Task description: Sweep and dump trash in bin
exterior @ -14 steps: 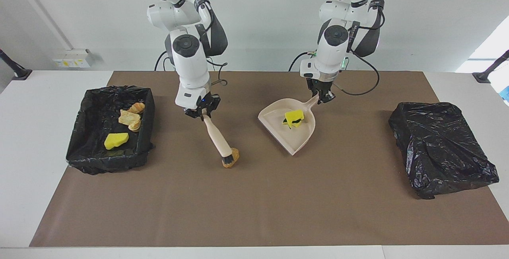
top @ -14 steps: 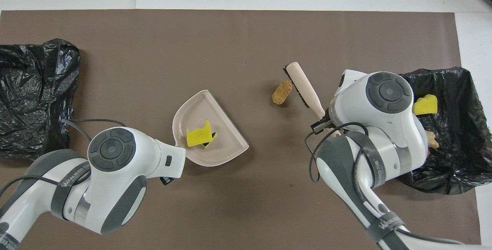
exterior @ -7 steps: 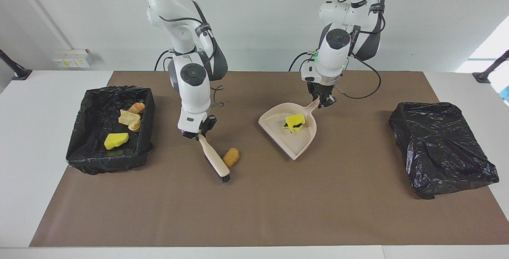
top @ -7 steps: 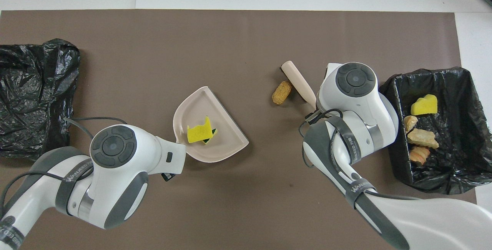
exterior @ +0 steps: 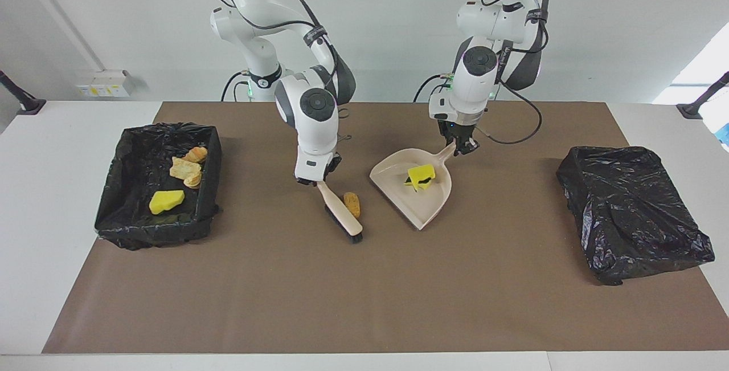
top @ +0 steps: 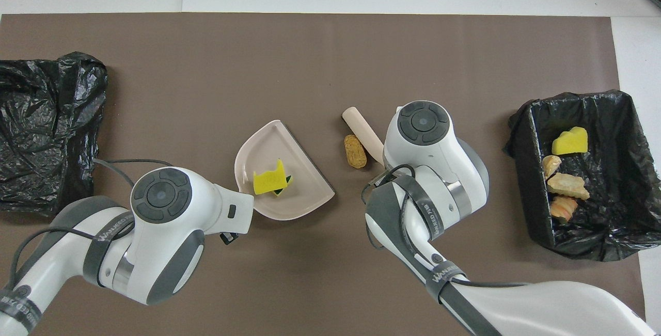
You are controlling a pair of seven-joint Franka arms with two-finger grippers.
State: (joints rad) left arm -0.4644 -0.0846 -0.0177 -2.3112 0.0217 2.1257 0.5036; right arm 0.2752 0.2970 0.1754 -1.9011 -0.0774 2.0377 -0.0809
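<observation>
My right gripper (exterior: 315, 180) is shut on the handle of the beige brush (exterior: 342, 217), whose black bristles rest on the brown mat. An orange-brown lump of trash (exterior: 352, 204) lies against the brush, on the side toward the dustpan (exterior: 398, 188). My left gripper (exterior: 462, 146) is shut on the beige dustpan's handle, and the pan's mouth faces the brush. A yellow foam chunk (exterior: 420, 174) lies in the pan. In the overhead view the lump (top: 355, 151) sits between the brush (top: 360, 128) and the dustpan (top: 268, 150). Both grippers are hidden under the arms there.
The bin (exterior: 213, 171), lined in black plastic, stands at the right arm's end of the table. It holds a yellow chunk (exterior: 166, 200) and pale and orange lumps (exterior: 185, 169). A heap of black plastic (exterior: 632, 211) lies at the left arm's end.
My right arm has swung the brush toward the dustpan, pushing the orange-brown lump along the mat closer to the pan's mouth. The left gripper and dustpan have barely shifted.
</observation>
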